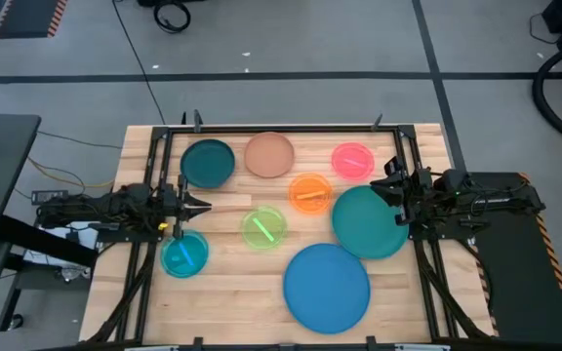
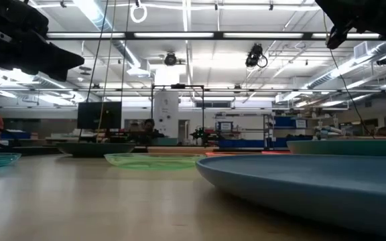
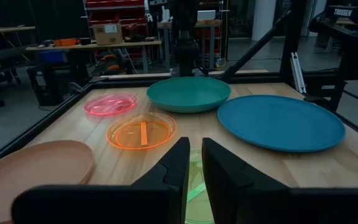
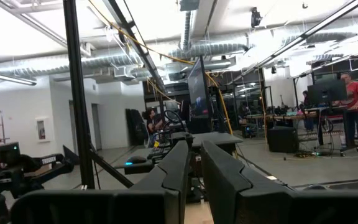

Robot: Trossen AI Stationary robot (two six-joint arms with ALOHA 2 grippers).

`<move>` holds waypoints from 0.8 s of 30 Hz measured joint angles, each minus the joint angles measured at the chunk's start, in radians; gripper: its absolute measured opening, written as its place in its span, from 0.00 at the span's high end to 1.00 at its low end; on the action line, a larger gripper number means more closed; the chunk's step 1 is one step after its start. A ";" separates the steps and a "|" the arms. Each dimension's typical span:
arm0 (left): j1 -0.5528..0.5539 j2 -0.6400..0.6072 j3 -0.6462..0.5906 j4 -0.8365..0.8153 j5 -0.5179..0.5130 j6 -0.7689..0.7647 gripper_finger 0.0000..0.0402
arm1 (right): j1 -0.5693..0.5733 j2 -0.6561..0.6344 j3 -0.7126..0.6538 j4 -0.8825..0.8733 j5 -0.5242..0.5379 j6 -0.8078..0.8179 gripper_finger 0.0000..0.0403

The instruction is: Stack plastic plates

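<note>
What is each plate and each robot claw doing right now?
Blue plate: flat on the table, alone.
Teal plate: flat, unstacked.
Dark teal plate: flat, alone.
Tan plate: flat, alone.
Pink, orange, green, cyan plates: flat, unstacked.
Left gripper: nearly shut, empty.
Right gripper: nearly shut, empty.

Wooden table (image 1: 232,292): eight plastic plates (image 1: 326,287) lying apart, unstacked

Both pincers (image 1: 203,205) (image 1: 383,185) nearly closed, aloft.
</note>
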 joint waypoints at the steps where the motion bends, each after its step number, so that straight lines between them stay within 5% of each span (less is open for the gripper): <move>1: 0.000 0.000 0.000 0.000 0.000 0.000 0.87 | 0.000 0.000 0.000 0.000 0.000 0.000 0.86; 24: 0.000 0.000 0.000 0.222 -0.030 -0.043 0.87 | 0.000 0.000 0.000 0.076 0.016 0.038 0.86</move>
